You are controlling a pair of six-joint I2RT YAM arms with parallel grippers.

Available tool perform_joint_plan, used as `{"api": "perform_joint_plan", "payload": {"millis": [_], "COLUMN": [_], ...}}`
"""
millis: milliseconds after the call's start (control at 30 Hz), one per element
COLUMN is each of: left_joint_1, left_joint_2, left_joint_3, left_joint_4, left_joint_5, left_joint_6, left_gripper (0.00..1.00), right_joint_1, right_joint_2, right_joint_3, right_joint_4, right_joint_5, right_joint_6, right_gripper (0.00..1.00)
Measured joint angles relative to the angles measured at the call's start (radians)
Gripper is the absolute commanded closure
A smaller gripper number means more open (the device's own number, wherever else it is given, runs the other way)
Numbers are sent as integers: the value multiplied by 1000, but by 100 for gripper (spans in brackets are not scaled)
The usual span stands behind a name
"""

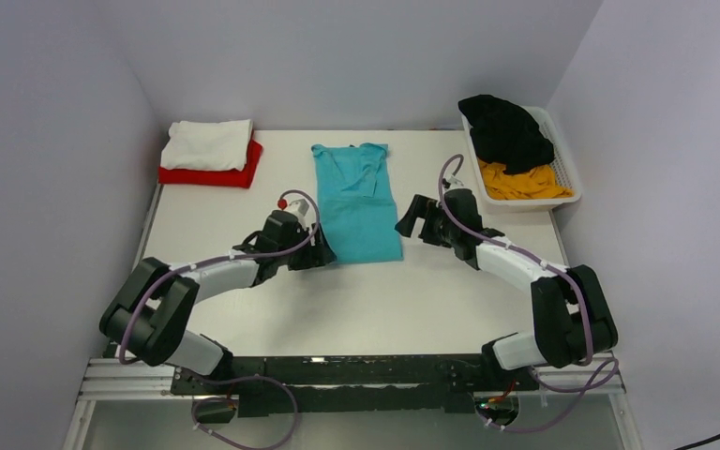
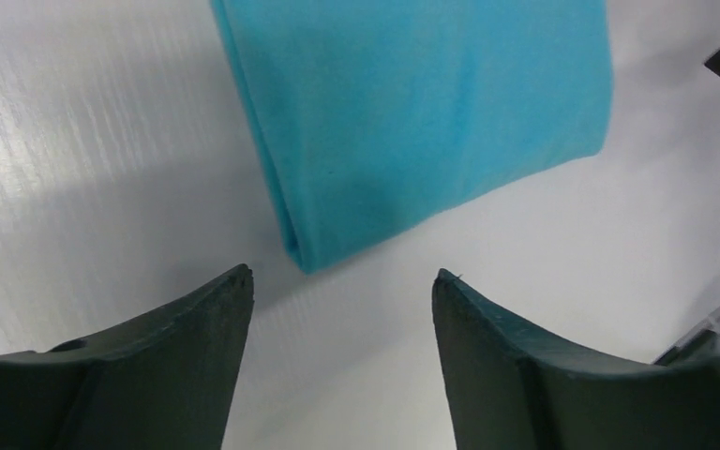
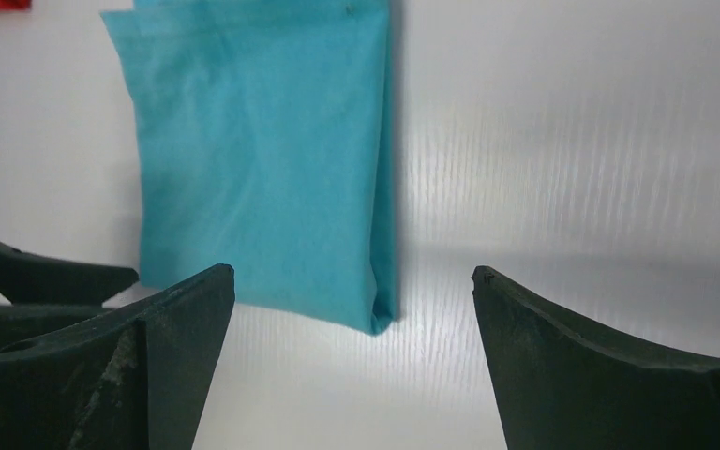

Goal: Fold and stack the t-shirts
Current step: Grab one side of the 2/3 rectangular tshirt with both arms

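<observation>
The teal t-shirt (image 1: 356,202) lies flat in the middle of the table, folded into a long narrow strip with its collar at the far end. My left gripper (image 1: 317,253) is open and empty at the strip's near left corner (image 2: 305,253). My right gripper (image 1: 411,223) is open and empty at the near right corner (image 3: 380,314). A folded white shirt (image 1: 208,143) rests on a folded red shirt (image 1: 214,174) at the far left. A black shirt (image 1: 506,131) and a yellow-orange shirt (image 1: 523,181) lie crumpled in the basket.
The white slatted basket (image 1: 570,173) stands at the far right against the wall. Grey walls close in the table on three sides. Bare table (image 1: 375,309) lies between the teal shirt and the arm bases.
</observation>
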State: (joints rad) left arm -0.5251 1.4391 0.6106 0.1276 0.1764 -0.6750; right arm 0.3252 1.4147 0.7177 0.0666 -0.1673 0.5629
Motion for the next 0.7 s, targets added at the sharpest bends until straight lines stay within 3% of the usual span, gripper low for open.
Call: {"api": "perform_joint_plan", "payload": {"millis": [100,267,333,400,500,700], "left_joint_1": [-2,-5,-8,-11,-17,-26], "left_joint_2": [35,97,124,150,181,185], "left_joint_3": [3,29,45,57,78,82], "left_joint_4": [-4,1,16,27,33,32], "left_joint_5": [-22,-34,-34,-35,-35,-51], "left_joint_6": [-2,-2,-5,-11,-21,-26], "left_gripper": [47,59,75,99,100,100], "right_joint_1": [1,2,2,2,2,2], "right_joint_2": [-17,-20,-19,-13,17,124], "right_joint_3": [-39,-62,-68,-74,-77,-55], "right_joint_4": [-12,-12,-11,-8,-5,1], "right_joint_5": [-11,-41,-57,-77,-98,-133], "right_joint_6": [5,14,20,25,27,30], "right_gripper": [0,1,2,5,11,39]}}
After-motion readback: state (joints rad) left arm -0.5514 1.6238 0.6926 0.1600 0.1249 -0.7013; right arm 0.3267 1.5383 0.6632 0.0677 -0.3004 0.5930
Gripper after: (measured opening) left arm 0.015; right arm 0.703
